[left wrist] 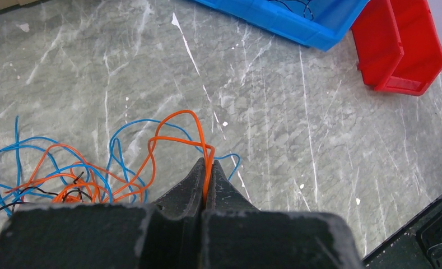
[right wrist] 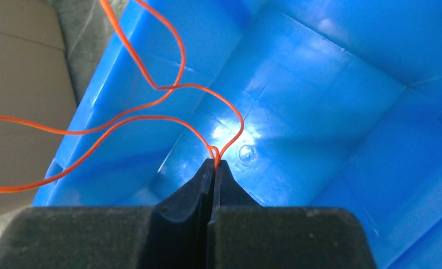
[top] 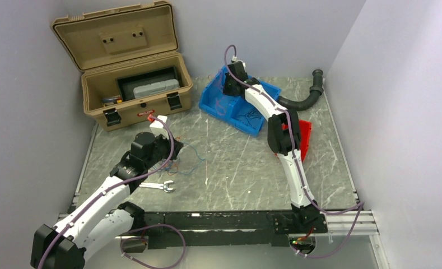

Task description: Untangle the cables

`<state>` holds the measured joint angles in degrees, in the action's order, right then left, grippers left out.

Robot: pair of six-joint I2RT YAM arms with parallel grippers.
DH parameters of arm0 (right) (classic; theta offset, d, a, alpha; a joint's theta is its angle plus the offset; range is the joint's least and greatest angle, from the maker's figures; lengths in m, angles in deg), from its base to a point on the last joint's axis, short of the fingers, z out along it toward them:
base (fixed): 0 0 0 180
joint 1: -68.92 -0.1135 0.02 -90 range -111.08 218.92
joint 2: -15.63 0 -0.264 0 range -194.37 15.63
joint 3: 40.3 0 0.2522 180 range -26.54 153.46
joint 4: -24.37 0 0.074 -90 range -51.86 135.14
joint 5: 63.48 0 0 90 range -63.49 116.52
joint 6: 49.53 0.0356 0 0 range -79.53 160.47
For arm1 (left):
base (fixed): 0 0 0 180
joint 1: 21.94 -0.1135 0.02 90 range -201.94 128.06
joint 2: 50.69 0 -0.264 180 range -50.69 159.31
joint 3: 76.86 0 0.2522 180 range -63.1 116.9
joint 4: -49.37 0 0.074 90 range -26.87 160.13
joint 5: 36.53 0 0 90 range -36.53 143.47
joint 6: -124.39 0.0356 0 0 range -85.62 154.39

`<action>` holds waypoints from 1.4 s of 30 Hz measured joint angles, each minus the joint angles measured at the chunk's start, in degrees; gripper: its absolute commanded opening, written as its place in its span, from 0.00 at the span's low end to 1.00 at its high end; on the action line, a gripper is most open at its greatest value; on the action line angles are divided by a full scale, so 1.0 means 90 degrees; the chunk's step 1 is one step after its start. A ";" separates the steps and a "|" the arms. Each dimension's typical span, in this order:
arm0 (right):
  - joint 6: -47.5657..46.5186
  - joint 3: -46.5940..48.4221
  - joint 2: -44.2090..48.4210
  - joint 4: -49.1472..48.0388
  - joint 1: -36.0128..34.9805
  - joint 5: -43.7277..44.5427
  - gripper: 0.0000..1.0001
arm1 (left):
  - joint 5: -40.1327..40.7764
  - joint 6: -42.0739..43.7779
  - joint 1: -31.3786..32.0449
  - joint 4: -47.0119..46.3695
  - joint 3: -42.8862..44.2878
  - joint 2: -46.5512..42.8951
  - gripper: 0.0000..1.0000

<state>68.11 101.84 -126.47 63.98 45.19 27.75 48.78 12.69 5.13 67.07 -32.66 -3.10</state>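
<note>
A small bundle of thin blue, orange and black cables (left wrist: 67,174) lies on the grey table, also seen in the top view (top: 186,161). My left gripper (left wrist: 207,162) is shut on an orange wire (left wrist: 176,116) that loops out of the bundle. My right gripper (right wrist: 214,161) is shut on a separate orange wire (right wrist: 168,87) and hangs over the inside of the blue bin (right wrist: 319,101). In the top view the right gripper (top: 229,84) is at the back, above the blue bin (top: 221,106), where thin dark wires (top: 251,116) lie.
A tan case (top: 134,84) stands open at the back left. A red bin (top: 303,134) sits beside the blue bin, also in the left wrist view (left wrist: 400,47). A black corrugated hose (top: 305,95) runs at the back right. A wrench (top: 158,185) lies near my left arm.
</note>
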 measured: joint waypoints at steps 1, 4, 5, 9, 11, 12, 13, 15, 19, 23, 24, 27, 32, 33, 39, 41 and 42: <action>0.0010 -0.0029 0.0015 -0.0010 -0.0012 0.0080 0.00 | 0.0000 0.0002 0.0005 0.0000 0.0000 0.0005 0.00; 0.0032 -0.0134 0.0083 0.0073 -0.0051 0.0476 0.00 | 0.0000 0.0002 0.0005 0.0005 0.0000 0.0032 0.00; 0.0022 -0.0274 0.0172 0.0075 -0.0063 0.0634 0.00 | 0.0000 0.0002 0.0005 0.0005 0.0000 0.0032 0.00; -0.0131 -0.1632 0.1001 0.0206 -0.0085 0.1345 0.00 | 0.0000 0.0002 0.0005 -0.0007 0.0000 0.0049 0.00; -0.0223 -0.2176 0.1353 0.0367 -0.0058 0.1600 0.00 | -0.0002 0.0002 0.0010 -0.0024 0.0000 0.0087 0.00; -0.0253 -0.2387 0.1494 0.0430 -0.0039 0.1661 0.00 | -0.0002 0.0002 0.0015 -0.0029 0.0000 0.0119 0.00; -0.0306 -0.2543 0.1617 0.0481 -0.0022 0.1705 0.00 | -0.0002 0.0002 0.0017 -0.0029 0.0000 0.0158 0.00; -0.0406 -0.2640 0.1744 0.0551 0.0007 0.1727 0.00 | -0.0002 0.0002 0.0022 -0.0029 0.0000 0.0209 0.00; -0.0580 -0.2149 0.1678 0.0833 0.0010 0.1843 0.19 | -0.0005 0.0002 0.0022 -0.0027 0.0002 0.0272 0.00; -0.0746 -0.1090 0.1343 0.1110 -0.0007 0.1858 0.75 | -0.0024 0.0012 0.0027 -0.0022 0.0007 0.0270 0.00; -0.0831 -0.1088 0.1358 0.1071 -0.0022 0.1855 0.75 | -0.0061 0.0029 0.0032 -0.0022 0.0017 0.0270 0.00; -0.0998 -0.1571 0.1632 0.0884 -0.0092 0.1736 0.75 | -0.0216 0.0117 0.0068 -0.0002 0.0078 0.0270 0.00; -0.1372 -0.2710 0.2484 0.0668 -0.0206 0.0894 0.79 | -0.0583 0.0284 0.0279 0.0024 0.0420 0.0301 0.00; -0.1474 -0.2982 0.2771 0.0573 -0.0223 0.0631 0.79 | -0.0653 0.0318 0.0333 0.0019 0.0544 0.0323 0.00; -0.1749 -0.4719 0.4896 -0.0274 -0.0430 -0.0780 0.89 | -0.0780 0.0408 0.0651 0.0075 0.1132 0.0359 0.00; -0.1761 -0.5387 0.5561 -0.0656 -0.0656 -0.0998 0.90 | -0.0775 0.0440 0.0658 0.0138 0.1263 0.0357 0.00; -0.1756 -0.5707 0.5821 -0.0797 -0.0831 -0.1035 0.89 | -0.0775 0.0447 0.0658 0.0172 0.1309 0.0357 0.00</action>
<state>52.31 50.47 -74.08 56.81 37.71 18.44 41.81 16.71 11.05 68.63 -20.88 0.12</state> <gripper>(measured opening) 0.888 0.022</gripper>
